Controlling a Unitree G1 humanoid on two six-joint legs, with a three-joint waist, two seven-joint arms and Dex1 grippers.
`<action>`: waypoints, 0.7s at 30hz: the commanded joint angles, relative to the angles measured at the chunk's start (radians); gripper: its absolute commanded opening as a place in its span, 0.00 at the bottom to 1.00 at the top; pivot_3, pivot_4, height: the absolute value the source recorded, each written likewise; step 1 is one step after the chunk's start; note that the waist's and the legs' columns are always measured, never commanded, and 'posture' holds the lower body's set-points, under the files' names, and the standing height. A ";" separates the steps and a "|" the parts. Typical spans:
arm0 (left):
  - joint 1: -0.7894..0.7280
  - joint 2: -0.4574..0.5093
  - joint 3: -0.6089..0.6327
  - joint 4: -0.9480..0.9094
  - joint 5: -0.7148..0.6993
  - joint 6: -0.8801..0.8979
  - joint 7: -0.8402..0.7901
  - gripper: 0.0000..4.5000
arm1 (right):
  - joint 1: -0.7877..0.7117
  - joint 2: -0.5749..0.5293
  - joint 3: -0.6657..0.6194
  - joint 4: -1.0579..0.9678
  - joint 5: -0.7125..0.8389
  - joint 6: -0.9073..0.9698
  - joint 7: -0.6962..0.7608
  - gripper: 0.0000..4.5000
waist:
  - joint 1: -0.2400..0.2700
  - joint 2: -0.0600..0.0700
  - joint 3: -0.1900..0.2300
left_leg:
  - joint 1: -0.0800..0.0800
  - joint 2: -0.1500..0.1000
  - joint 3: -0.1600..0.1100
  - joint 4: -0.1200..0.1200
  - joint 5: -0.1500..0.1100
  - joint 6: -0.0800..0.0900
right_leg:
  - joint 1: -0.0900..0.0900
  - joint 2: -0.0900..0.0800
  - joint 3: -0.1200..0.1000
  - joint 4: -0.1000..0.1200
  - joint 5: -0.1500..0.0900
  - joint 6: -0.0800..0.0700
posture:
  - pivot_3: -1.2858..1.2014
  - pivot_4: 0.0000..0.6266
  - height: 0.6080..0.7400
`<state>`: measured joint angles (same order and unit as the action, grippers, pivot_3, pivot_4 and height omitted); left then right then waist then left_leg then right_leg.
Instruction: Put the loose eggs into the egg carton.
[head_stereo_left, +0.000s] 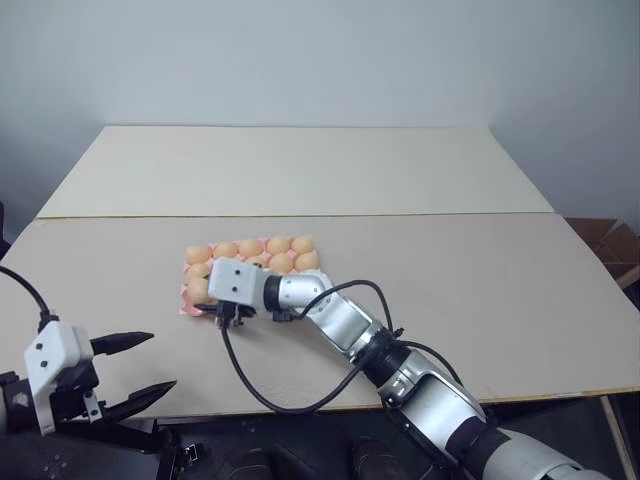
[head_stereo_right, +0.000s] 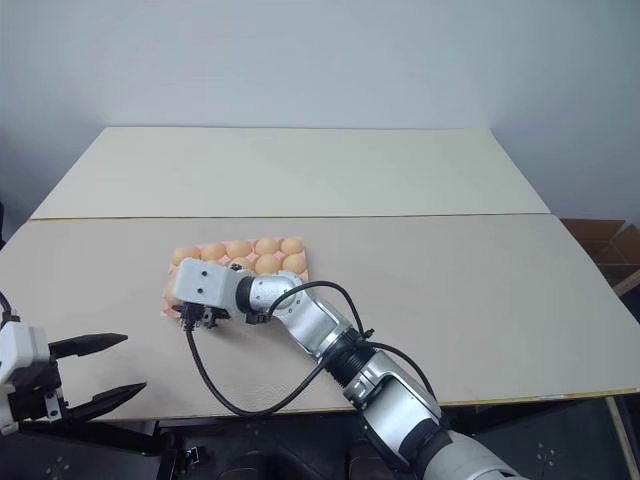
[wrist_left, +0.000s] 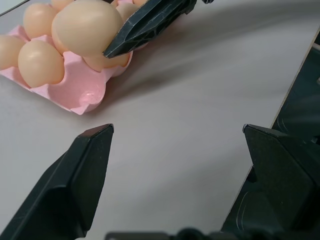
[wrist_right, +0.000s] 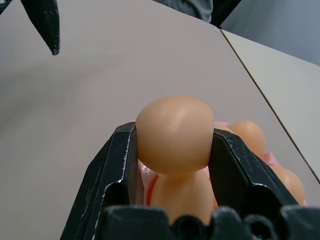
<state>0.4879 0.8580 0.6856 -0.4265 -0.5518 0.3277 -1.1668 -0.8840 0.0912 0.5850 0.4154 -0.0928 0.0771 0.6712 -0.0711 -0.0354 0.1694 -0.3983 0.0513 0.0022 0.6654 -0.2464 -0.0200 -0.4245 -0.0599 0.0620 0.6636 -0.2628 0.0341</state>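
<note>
Silver-grey jointed right arm (head_stereo_left: 345, 320), looping black cable (head_stereo_left: 262, 392), white wrist blocks, 2 black pointed fingers (head_stereo_left: 122, 343) per hand

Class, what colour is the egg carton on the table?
Pale pink; the egg carton shows best in the left wrist view.

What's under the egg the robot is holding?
Under the held egg in the right gripper sits the pink carton, with another egg right below it. The cup beneath is covered, so whether it is free cannot be seen.
</note>
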 joint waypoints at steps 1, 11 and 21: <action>0.006 -0.003 0.035 -0.035 -0.015 0.000 0.006 1.00 | -0.043 0.123 0.010 -0.012 -0.005 -0.061 -0.023 0.44 | 0.000 0.000 0.000 | 0.000 0.000 0.000 0.000 0.000 0.000 | 0.000 0.000 0.000 0.000 0.000 0.000 | 0.52 0.24 1.00; -0.024 0.008 0.021 -0.023 -0.011 0.002 0.005 1.00 | -0.083 0.142 0.005 0.046 -0.043 -0.155 -0.103 0.76 | -0.001 0.000 0.000 | 0.000 0.000 0.000 0.000 0.000 0.000 | 0.000 0.000 0.000 0.000 0.000 0.000 | 0.52 0.24 1.00; -0.051 0.011 -0.004 -0.004 -0.004 -0.006 -0.001 1.00 | -0.063 0.103 0.009 -0.029 -0.050 -0.141 -0.097 0.76 | -0.001 0.000 0.000 | 0.000 0.000 0.000 0.000 0.000 0.000 | 0.000 0.000 0.000 0.000 0.000 0.000 | 0.52 0.24 1.00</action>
<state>0.4421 0.8576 0.6807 -0.4258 -0.5519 0.3317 -1.1622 -0.9024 0.0924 0.6065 0.4532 -0.1537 -0.0583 0.5686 -0.0718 -0.0353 0.1694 -0.3984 0.0513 0.0022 0.6651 -0.2465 -0.0202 -0.4247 -0.0599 0.0620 0.6633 -0.2628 0.0341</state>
